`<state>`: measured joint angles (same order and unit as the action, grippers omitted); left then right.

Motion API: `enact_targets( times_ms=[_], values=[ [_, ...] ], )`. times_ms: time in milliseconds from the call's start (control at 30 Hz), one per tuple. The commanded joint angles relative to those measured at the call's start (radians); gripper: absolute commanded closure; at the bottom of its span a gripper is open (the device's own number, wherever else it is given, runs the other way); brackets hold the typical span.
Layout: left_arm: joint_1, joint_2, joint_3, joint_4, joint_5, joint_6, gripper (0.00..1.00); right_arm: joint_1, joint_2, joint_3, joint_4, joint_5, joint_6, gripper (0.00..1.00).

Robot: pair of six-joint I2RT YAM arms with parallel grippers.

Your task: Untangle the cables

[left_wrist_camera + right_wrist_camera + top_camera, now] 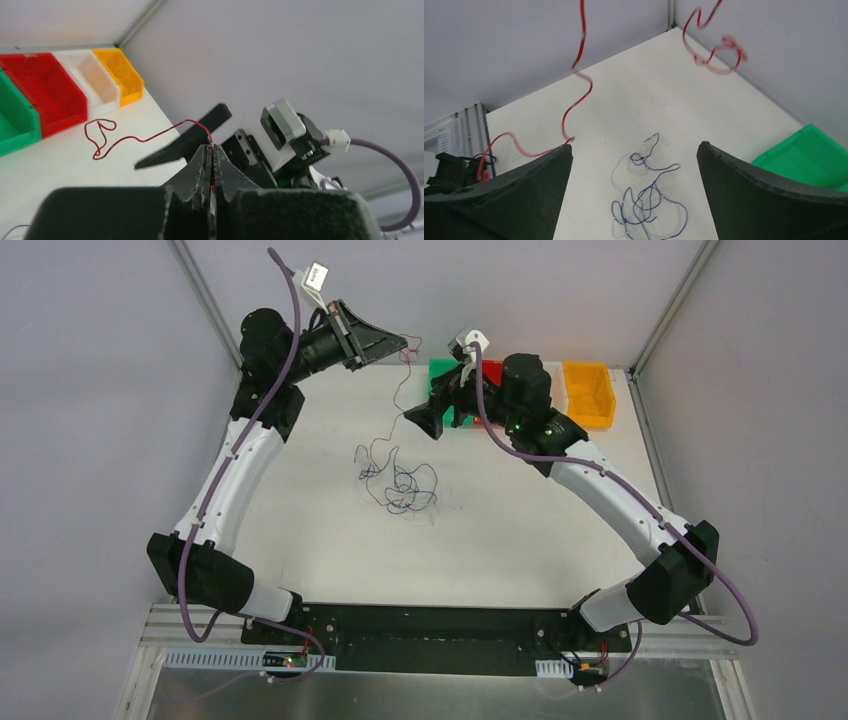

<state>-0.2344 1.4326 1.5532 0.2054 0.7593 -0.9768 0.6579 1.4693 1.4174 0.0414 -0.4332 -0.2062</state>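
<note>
My left gripper [403,342] is raised at the far left and shut on one end of a red wire [396,408]. The wire hangs down to the table beside a loose tangle of dark blue and whitish cables [408,488]. In the left wrist view the closed fingertips [212,147] pinch the red wire [131,138]. My right gripper [425,420] hovers open and empty over the table. In its wrist view the blue and whitish tangle [649,200] lies below the gap of the right gripper [634,147]. The red wire [579,75] dangles past its left finger.
A row of bins stands at the far right of the table: green [443,375], red [492,370] and orange [588,392]. The left wrist view shows them too, with a white one [95,80]. Grey walls enclose the back and sides.
</note>
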Motion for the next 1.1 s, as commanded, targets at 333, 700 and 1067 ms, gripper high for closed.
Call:
enact_targets(
  times_ms=[333,700,1067],
  values=[
    [-0.093,-0.021,-0.023,0.041,0.183,0.024,1.00,0.001,-0.120,-0.051,0.188,0.013,-0.215,0.01],
    [-0.102,0.024,-0.017,0.043,0.262,0.011,1.00,-0.036,-0.207,-0.067,0.072,-0.050,-0.271,0.00],
    [-0.127,0.051,-0.009,0.040,0.267,0.017,1.00,-0.015,-0.130,0.036,0.050,-0.109,-0.182,0.01]
  ],
)
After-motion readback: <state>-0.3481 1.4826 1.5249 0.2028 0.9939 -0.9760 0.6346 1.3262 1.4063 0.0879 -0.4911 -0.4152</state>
